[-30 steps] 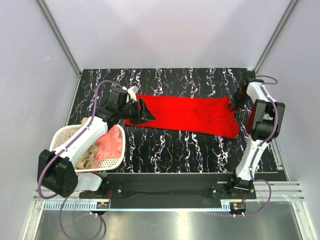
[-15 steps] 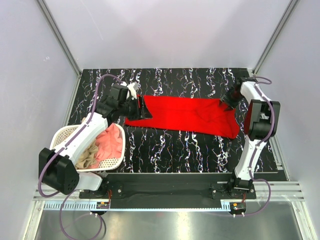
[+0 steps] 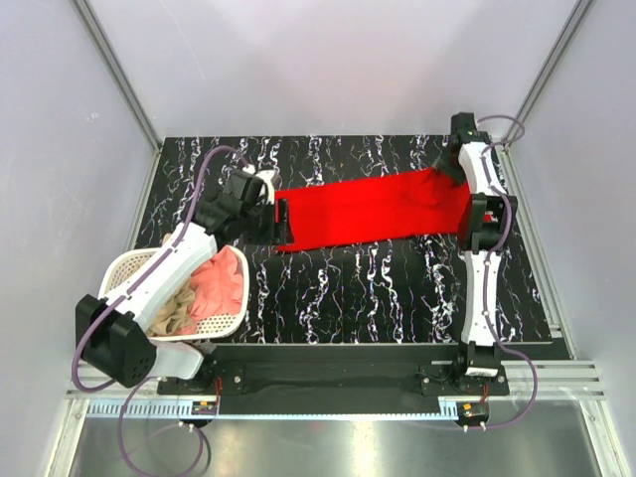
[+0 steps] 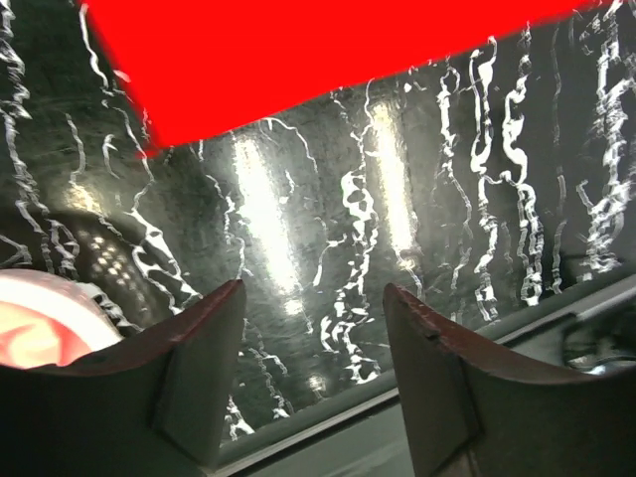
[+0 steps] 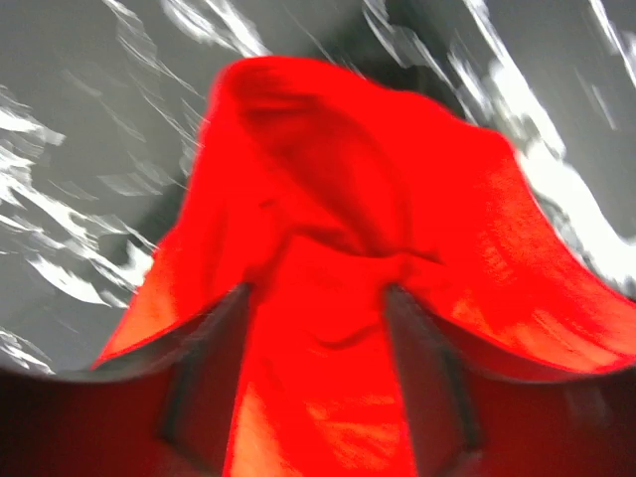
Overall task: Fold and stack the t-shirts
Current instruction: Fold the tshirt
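Left hand (image 4: 313, 293) wide open, empty, above the counter (image 3: 358, 288) just off the red t-shirt's (image 3: 368, 209) left edge. Right hand (image 5: 318, 290): fingers apart with red cloth between them; blurred, can't tell if gripped. Shirt stretched across far counter. White basket (image 3: 224, 323), near left, holds pink t-shirt (image 3: 219, 283) and tan t-shirt (image 3: 179, 308).

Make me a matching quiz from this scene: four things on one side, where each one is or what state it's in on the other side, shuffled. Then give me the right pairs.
Things:
1. red shirt
2. pink shirt
3. basket
4. left gripper

Place or state:
A. open, nothing between its fingers
B. stretched out across the far part of the table
C. at the near left of the table
D. lying inside the basket

Pairs: 1-B, 2-D, 3-C, 4-A
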Controlling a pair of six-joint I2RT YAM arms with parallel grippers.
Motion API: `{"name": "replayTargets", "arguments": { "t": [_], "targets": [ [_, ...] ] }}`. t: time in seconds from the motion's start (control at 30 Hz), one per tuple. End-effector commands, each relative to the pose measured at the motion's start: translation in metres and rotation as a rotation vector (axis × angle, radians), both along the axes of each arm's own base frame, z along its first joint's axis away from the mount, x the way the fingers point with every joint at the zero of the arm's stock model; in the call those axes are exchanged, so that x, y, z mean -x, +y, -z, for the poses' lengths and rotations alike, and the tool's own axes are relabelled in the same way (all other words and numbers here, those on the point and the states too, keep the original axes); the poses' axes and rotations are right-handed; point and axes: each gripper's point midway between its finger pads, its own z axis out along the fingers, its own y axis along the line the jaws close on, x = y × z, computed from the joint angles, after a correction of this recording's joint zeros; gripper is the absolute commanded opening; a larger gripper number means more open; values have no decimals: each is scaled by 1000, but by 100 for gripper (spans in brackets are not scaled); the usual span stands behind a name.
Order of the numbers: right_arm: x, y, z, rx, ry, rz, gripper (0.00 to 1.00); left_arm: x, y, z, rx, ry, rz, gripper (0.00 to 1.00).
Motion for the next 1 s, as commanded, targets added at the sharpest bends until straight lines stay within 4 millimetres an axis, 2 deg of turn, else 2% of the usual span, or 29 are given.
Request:
{"name": "replayTargets", "arguments": {
  "t": [0.0,0.03,0.07,0.1,0.13,0.17,0.2,0.23,0.27,0.3,0.33,0.37,0.4,0.43,0.47,0.5,0.53,0.57,0.6,0.63,0.67,0.7,0.73,0.77,0.8,0.83,0.87,0.9,0.97],
  "targets": [
    [-42,3,-12,46,-108,-168,68,-17,5,-24,-92,-123,8,66],
    [-47,7,-17,37,-127,-184,71,-20,2,-24,-97,-130,15,68],
    [-54,11,-35,35,-175,-197,73,-24,-2,-20,-109,-132,24,71],
    [-55,16,-43,28,-189,-207,73,-32,-5,-21,-112,-147,18,73],
    [-52,22,-65,46,-217,-214,74,-38,-11,-26,-105,-165,25,73],
    [-49,23,-76,65,-224,-219,75,-46,-16,-19,-123,-165,42,74],
    [-44,22,-88,104,-227,-214,76,-57,-16,-21,-144,-197,35,75],
    [-32,23,-115,141,-236,-222,79,-68,-20,-30,-149,-235,40,76],
    [-26,29,-127,185,-234,-221,80,-80,-21,-20,-195,-238,57,76],
    [-13,35,-142,194,-220,-229,80,-85,-23,-18,-213,-235,73,74],
    [-8,51,-149,199,-212,-256,80,-100,-26,-42,-202,-272,74,68],
    [-2,62,-151,212,-195,-269,80,-100,-21,-40,-231,-245,75,63],
    [7,76,-149,207,-167,-297,81,-102,-18,-54,-207,-272,45,62],
    [13,107,-144,178,-159,-337,81,-103,-25,-64,-96,-296,41,64],
    [16,121,-142,170,-152,-347,81,-98,-28,-70,-28,-321,51,66],
    [20,136,-134,146,-144,-339,81,-85,-26,-106,61,-414,54,70],
    [23,153,-131,125,-145,-352,82,-79,-25,-114,110,-433,41,78],
    [28,185,-127,74,-149,-395,83,-71,-22,-107,124,-429,27,79],
    [30,206,-123,27,-152,-394,83,-60,-17,-120,152,-453,14,80],
    [32,224,-122,-1,-155,-419,83,-54,-14,-119,156,-445,5,80],
    [42,262,-122,-40,-158,-483,82,-45,-9,-110,140,-405,-1,80],
    [46,279,-113,-59,-147,-510,81,-39,-4,-107,125,-390,-10,79],
    [49,298,-116,-90,-161,-534,79,-30,4,-113,118,-400,-21,79],
    [56,318,-113,-123,-153,-563,76,-21,13,-109,89,-381,-41,80],
    [69,337,-103,-134,-120,-585,68,-14,18,-105,79,-375,-48,80],
    [76,349,-101,-161,-111,-581,63,-8,23,-106,79,-383,-53,79],
    [84,361,-95,-184,-91,-599,61,4,29,-116,92,-415,-61,79],
    [97,379,-85,-190,-69,-634,61,10,34,-109,87,-407,-67,80],
    [107,391,-75,-177,-48,-661,62,22,41,-114,107,-424,-89,81]
  ]
}}
